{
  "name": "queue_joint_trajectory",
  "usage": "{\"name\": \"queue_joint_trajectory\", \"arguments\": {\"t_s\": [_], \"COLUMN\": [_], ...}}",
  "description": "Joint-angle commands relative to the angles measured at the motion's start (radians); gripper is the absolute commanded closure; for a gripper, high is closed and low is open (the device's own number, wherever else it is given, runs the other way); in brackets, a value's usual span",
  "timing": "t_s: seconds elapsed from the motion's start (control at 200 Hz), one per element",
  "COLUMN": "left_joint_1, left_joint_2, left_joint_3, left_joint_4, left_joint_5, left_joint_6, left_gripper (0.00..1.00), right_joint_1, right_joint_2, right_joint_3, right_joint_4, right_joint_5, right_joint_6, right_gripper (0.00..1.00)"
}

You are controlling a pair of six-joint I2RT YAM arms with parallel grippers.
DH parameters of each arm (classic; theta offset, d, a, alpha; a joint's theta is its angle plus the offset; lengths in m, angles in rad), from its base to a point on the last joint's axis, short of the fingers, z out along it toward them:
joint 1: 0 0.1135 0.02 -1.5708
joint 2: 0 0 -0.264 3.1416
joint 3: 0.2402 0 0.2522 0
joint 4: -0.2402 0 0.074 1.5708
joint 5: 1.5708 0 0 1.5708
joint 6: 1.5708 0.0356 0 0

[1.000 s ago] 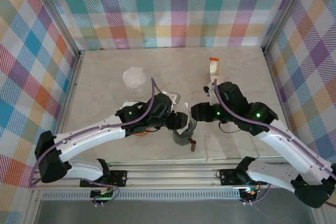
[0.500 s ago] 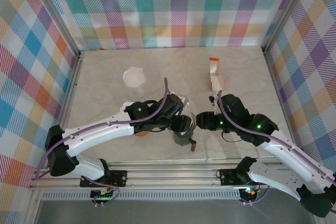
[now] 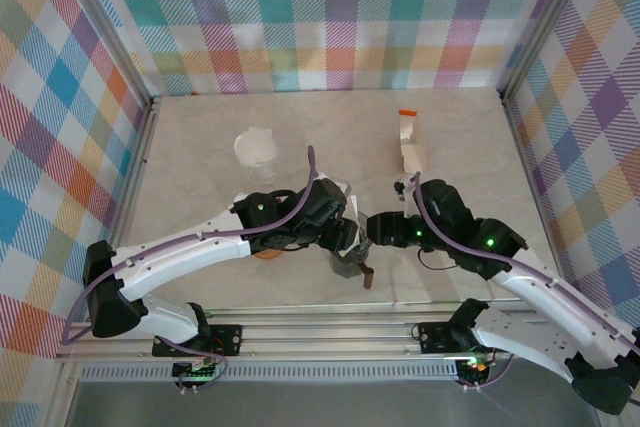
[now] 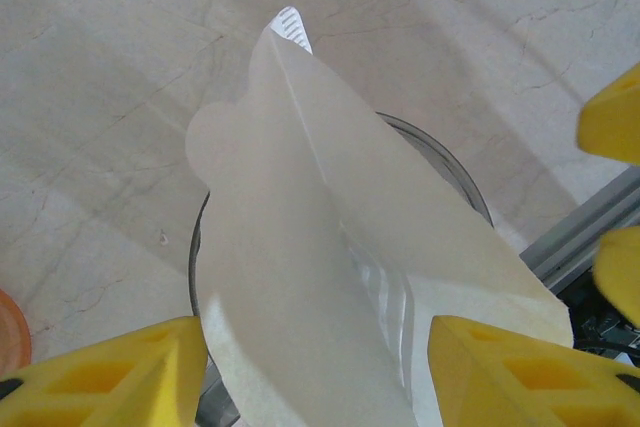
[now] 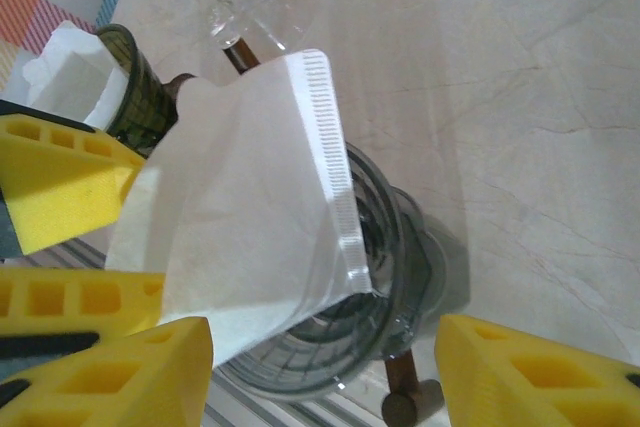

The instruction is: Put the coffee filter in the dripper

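Left gripper (image 4: pixel 315 347) low over dripper (image 4: pixel 452 169)

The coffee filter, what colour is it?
The coffee filter is white, with a crimped seam along one edge; the right wrist view shows it best.

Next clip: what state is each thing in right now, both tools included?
coffee filter: opened out, standing tilted in the dripper's mouth, mostly above the rim, not seated
dripper: upright, filter partly inside
left tool: open, a finger on either side of the filter
right tool: open, over the dripper
clear plastic piece: crumpled, lying apart at the rear left
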Motion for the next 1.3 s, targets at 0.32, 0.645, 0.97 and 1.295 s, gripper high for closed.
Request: {"name": "queue_joint_trajectory", "arguments": {"t_s": [0.32, 0.645, 0.97, 1.295], "left_joint_1": [-0.009, -0.009, -0.009, -0.009], "left_joint_2": [-0.061, -0.213, -0.325, -0.263], "left_joint_3": [0.021, 0.007, -0.072, -0.085], "left_joint_4": [-0.03, -0.106, -0.113, -0.063], "left_joint_5": [0.039, -0.077, -0.143, -0.088], "left_joint_6": [-0.026, -0.061, -0.088, -0.08], "left_gripper": [0.37, 0.35, 0.27, 0.27], "right_joint_1": [0.011, 0.016, 0.086, 0.135], "right_joint_2": [0.025, 0.045, 0.175, 0.238], "right_joint_3": [0.04, 0.077, 0.15, 0.207], "right_joint_4": [0.103, 0.084, -0.01, -0.11], "right_joint_5": [-0.038, -0.051, 0.032, 0.174], "right_joint_6": [-0.011, -0.032, -0.079, -0.113], "right_gripper": [0.39, 0.37, 0.4, 0.75]}}
